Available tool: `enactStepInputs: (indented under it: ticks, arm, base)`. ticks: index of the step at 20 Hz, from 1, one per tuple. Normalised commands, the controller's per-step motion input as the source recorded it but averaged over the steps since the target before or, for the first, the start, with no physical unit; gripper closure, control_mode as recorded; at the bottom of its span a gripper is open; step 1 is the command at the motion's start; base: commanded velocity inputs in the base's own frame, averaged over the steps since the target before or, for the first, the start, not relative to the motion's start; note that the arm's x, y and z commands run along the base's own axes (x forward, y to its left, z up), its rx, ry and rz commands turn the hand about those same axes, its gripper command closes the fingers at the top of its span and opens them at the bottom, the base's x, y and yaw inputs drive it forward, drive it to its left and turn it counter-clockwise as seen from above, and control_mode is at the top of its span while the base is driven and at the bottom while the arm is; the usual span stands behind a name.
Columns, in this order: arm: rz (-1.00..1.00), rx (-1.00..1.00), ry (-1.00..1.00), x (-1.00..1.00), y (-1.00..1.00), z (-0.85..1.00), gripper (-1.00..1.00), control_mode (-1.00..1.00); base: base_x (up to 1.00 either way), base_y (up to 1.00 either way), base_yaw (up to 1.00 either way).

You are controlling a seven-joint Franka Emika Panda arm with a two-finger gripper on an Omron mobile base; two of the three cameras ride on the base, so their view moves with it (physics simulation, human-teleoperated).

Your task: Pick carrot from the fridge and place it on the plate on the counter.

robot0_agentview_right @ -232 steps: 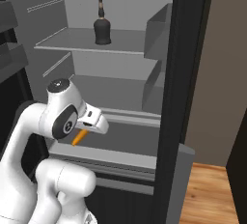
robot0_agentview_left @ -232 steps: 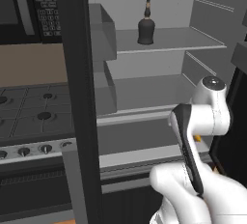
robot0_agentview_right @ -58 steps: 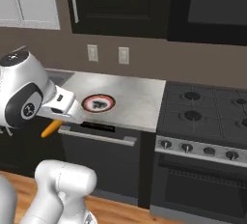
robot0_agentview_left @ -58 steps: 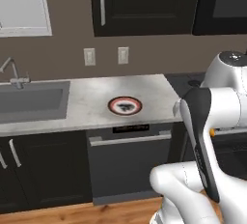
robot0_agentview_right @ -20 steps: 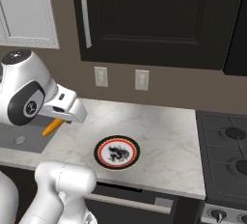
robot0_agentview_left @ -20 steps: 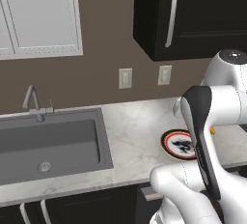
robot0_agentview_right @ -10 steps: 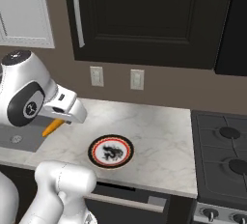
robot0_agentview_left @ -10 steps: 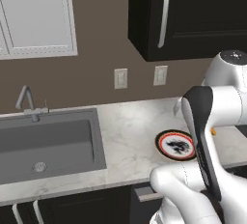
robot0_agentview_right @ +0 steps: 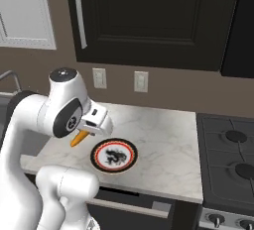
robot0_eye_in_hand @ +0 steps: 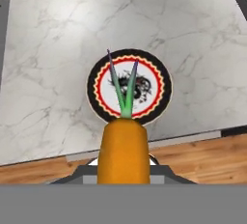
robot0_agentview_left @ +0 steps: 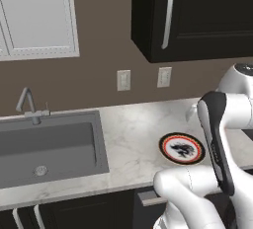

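My gripper is shut on the carrot, whose orange body sticks out to the lower left of the hand. It hangs above the counter, just left of the plate. In the hand view the carrot rises from the bottom and covers the fingertips. Its green stalks reach over the plate, which lies near the counter's front edge. The plate has a black rim, a red-orange ring and a dark pattern. The fridge is out of view.
A grey sink with a faucet sits in the counter's left part. The grey stovetop borders the counter on the right. Black wall cabinets hang above, with two outlets on the brown wall.
The whole scene slid a little as the base moved, then settled. My arm has swung right, carrying the carrot closer to the plate. The grip is unchanged.
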Motion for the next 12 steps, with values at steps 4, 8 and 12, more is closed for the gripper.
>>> enactStepInputs:
  ticks: [4,8,12]
  arm:
    - [0.0,0.01,0.0,0.38,-0.15,-0.76,1.0,-1.0]
    - [0.0,0.0,0.0,0.41,0.0,-0.66,1.0,-1.0]
    - [0.0,0.0,0.03,0.45,0.0,-0.58,1.0,-1.0]
  base:
    - [0.0,0.0,0.0]
    - [0.0,0.0,0.0]
    - [0.0,0.0,0.0]
